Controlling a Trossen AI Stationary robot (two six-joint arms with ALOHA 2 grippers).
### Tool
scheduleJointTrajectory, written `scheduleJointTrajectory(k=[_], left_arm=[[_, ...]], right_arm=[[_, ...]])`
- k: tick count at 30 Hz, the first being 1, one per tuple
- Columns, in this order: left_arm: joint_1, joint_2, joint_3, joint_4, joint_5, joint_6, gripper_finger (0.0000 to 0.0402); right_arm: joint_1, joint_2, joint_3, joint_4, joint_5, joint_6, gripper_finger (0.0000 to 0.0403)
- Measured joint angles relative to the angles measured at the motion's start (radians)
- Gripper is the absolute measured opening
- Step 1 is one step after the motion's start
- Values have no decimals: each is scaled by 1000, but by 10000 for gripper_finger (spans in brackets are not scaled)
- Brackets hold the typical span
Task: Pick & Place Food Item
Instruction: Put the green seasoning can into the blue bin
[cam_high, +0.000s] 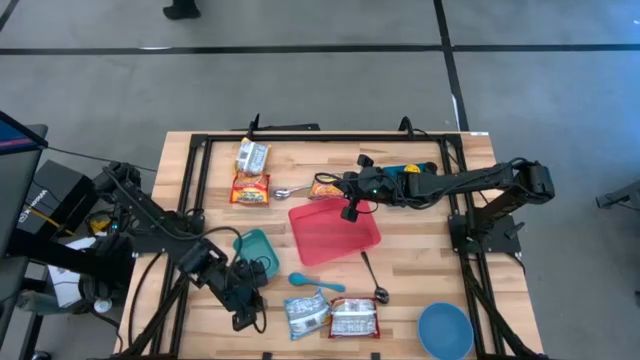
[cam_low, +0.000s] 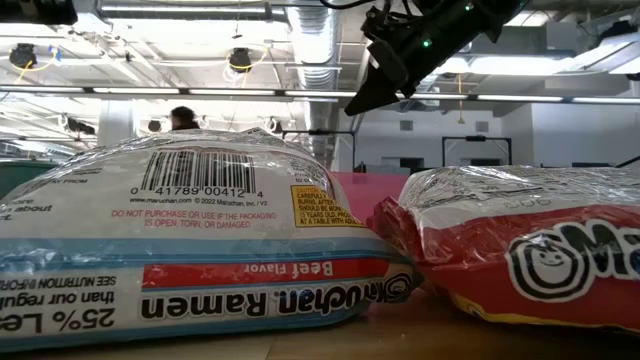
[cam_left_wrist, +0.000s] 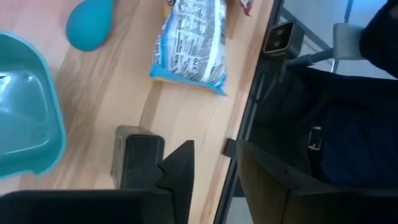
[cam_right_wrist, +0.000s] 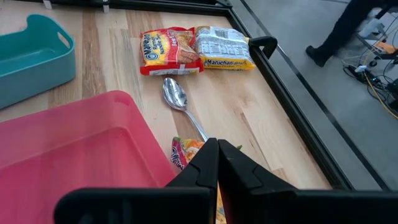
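The blue-trimmed ramen packet (cam_high: 305, 313) and red ramen packet (cam_high: 355, 318) lie side by side at the near tabletop (cam_high: 400, 265) edge. The left end effector (cam_high: 247, 318) hovers just beside them, part-open and empty. Farther off, the right end effector (cam_high: 350, 213) hangs shut and empty over the orange packet just behind the pink tray (cam_high: 335, 232). A low approach could push the slick packet off the edge.

I saw my left gripper (cam_high: 247, 318) low at the table's near-left edge with its fingers (cam_left_wrist: 177, 171) parted and empty, while my right gripper (cam_high: 350, 212), fingers pressed together, reached out from the far right.
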Motion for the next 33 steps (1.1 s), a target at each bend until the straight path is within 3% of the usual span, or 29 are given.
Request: scheduleJointTrajectory(k=[9,16,33], left_arm=[[-8,0,28,1,10,5,73],[-28,25,103,5,-36,104,52],[-3,113,105,-201,41,36,48]], right_arm=[[0,0,0,0,0,0,0],[0,0,0,-1,0,0,0],[0,0,0,-3,0,0,0]])
